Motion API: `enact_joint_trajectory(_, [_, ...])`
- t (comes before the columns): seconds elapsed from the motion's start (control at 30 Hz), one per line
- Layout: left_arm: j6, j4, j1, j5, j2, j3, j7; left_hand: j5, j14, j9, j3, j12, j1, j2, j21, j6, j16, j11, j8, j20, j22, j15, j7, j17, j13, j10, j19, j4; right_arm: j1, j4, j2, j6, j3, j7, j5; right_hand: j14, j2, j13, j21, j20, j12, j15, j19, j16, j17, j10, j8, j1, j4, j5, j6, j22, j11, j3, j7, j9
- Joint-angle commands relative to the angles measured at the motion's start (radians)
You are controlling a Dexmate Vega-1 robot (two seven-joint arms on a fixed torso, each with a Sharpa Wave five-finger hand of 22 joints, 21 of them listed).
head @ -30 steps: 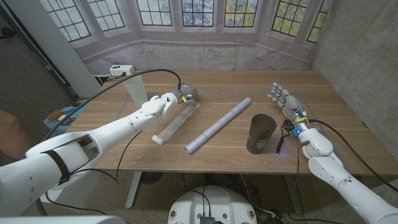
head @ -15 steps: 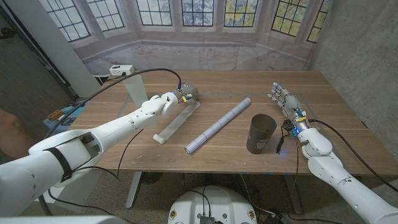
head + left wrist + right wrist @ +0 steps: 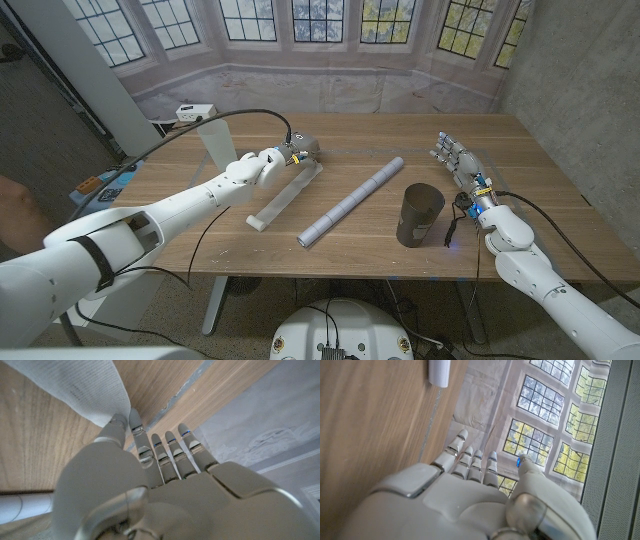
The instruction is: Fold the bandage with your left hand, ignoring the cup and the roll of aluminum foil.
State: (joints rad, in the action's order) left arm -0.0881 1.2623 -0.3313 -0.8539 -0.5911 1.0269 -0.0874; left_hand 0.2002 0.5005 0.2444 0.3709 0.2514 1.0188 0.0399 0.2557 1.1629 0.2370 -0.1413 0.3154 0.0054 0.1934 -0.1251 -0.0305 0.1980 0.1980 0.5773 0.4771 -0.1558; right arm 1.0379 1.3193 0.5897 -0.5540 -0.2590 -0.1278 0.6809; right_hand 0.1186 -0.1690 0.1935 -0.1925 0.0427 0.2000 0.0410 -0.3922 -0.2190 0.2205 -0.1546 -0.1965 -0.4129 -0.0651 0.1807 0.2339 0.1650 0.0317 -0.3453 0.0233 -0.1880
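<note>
Left hand point(image 3: 296, 153) pinches the far end of the bandage point(image 3: 285, 194), which lies flat and full length on the table's point(image 3: 350, 250) left half. Fold looks barely begun; carrying that end over remains. Right hand point(image 3: 455, 160) spread, holding nothing, near the right edge.

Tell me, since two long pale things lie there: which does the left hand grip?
The flat bandage, pinched at its far end by the left hand; the round foil roll lies untouched.
</note>
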Motion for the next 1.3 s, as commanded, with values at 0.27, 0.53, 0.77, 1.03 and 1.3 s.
enact_joint_trajectory(0.27, [0.025, 0.04, -0.023, -0.005, -0.031, -0.025, -0.031, 0.006, 0.022, 0.015, 0.002, 0.01, 0.015, 0.012, 0.006, 0.02, 0.009, -0.005, 0.02, -0.001, 0.002, -0.01, 0.0, 0.005, 0.007, 0.029, 0.013, -0.001, 0.006, 0.025, 0.006, 0.013, -0.004, 0.01, -0.007, 0.006, -0.003, 0.005, 0.0, 0.036, 0.001, 0.001, -0.004, -0.009, 0.003, -0.006, 0.002, 0.007, -0.007, -0.005, 0.006, 0.005, 0.009, -0.002, 0.002, -0.003])
enact_joint_trajectory(0.53, [0.066, 0.054, -0.031, -0.003, -0.053, -0.036, -0.038, 0.005, 0.023, 0.021, 0.001, 0.007, 0.015, 0.012, 0.006, 0.022, 0.008, -0.008, 0.027, -0.003, 0.002, -0.011, -0.004, 0.005, 0.008, 0.032, 0.014, 0.0, 0.011, 0.031, 0.006, 0.012, -0.005, 0.015, -0.01, 0.005, -0.003, 0.005, 0.0, 0.036, 0.0, 0.0, -0.003, -0.009, 0.004, -0.004, 0.003, 0.009, -0.008, -0.005, 0.005, 0.005, 0.01, -0.003, 0.003, -0.003])
enact_joint_trajectory(0.77, [0.092, 0.07, -0.046, -0.003, -0.072, -0.053, -0.054, 0.004, 0.023, 0.027, 0.001, 0.004, 0.015, 0.014, 0.006, 0.017, 0.007, -0.008, 0.03, -0.005, 0.002, -0.013, -0.004, 0.007, 0.009, 0.03, 0.014, 0.001, 0.023, 0.047, 0.009, 0.013, -0.004, 0.025, -0.015, 0.004, -0.003, 0.006, 0.001, 0.037, 0.0, -0.001, -0.002, -0.009, 0.004, -0.002, 0.003, 0.01, -0.008, -0.005, 0.005, 0.005, 0.011, -0.004, 0.004, -0.003])
enact_joint_trajectory(1.03, [0.135, 0.078, -0.067, 0.005, -0.097, -0.076, -0.093, 0.002, 0.025, 0.029, 0.0, 0.002, 0.015, 0.016, 0.006, 0.011, 0.008, -0.011, 0.033, -0.006, 0.002, -0.016, -0.009, 0.009, 0.01, 0.033, 0.013, 0.002, 0.043, 0.08, 0.016, 0.021, -0.003, 0.048, -0.026, 0.005, -0.003, 0.006, 0.0, 0.035, 0.001, -0.005, -0.002, -0.01, 0.004, -0.003, 0.002, 0.011, -0.01, -0.005, 0.006, 0.005, 0.014, -0.005, 0.002, -0.003])
enact_joint_trajectory(1.3, [0.169, 0.085, -0.092, 0.004, -0.124, -0.099, -0.137, 0.001, 0.029, 0.028, 0.001, 0.0, 0.015, 0.015, 0.006, 0.011, 0.008, -0.012, 0.034, -0.008, 0.002, -0.019, -0.012, 0.009, 0.01, 0.037, 0.013, 0.002, 0.058, 0.108, 0.02, 0.029, -0.004, 0.069, -0.037, 0.002, -0.003, 0.006, 0.001, 0.038, 0.0, -0.002, 0.0, -0.009, 0.005, -0.001, 0.003, 0.013, -0.01, -0.005, 0.005, 0.005, 0.012, -0.006, 0.004, -0.003])
